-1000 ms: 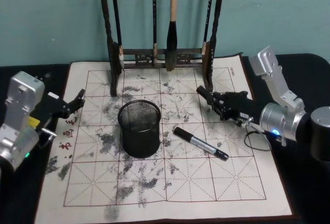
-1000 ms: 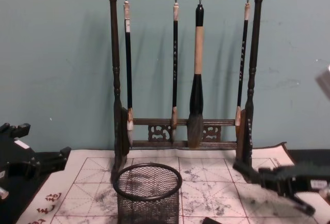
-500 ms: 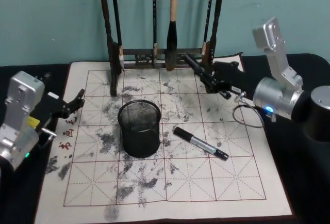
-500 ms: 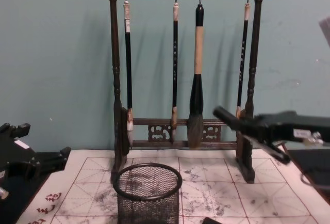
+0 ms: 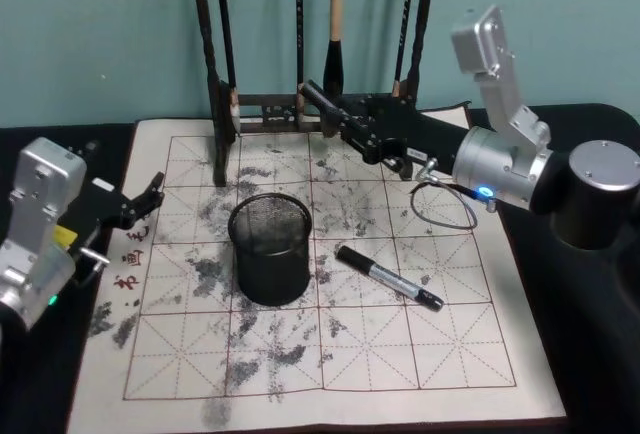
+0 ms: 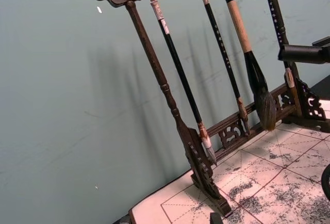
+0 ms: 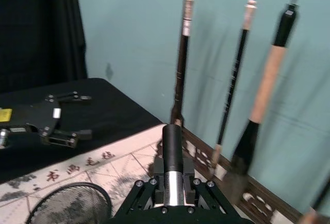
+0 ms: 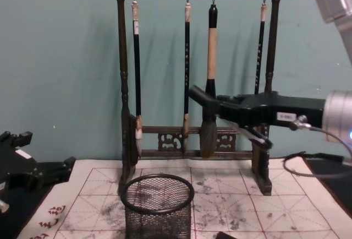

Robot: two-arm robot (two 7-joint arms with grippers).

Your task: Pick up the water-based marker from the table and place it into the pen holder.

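The water-based marker (image 5: 389,277), black with a grey label, lies slanted on the ink-stained cloth (image 5: 430,354) just right of the pen holder (image 5: 270,248), a round black mesh cup. Only the marker's tip (image 8: 225,235) pokes into the chest view beside the pen holder (image 8: 158,206). My right gripper (image 5: 316,90) hangs raised in front of the brush rack, behind and above the holder, shut on a second marker, black and silver. It points left in the chest view (image 8: 194,92). My left gripper (image 5: 150,199) rests open at the cloth's left edge.
A tall dark wooden rack (image 5: 315,104) of hanging calligraphy brushes stands at the back of the cloth, close behind my right gripper. A cable loop (image 5: 445,209) dangles under the right wrist. The black table (image 5: 590,354) shows bare around the cloth.
My right arm has lifted from beside the marker and swung left and back, now hanging before the rack. The marker, pen holder and left arm have stayed put.
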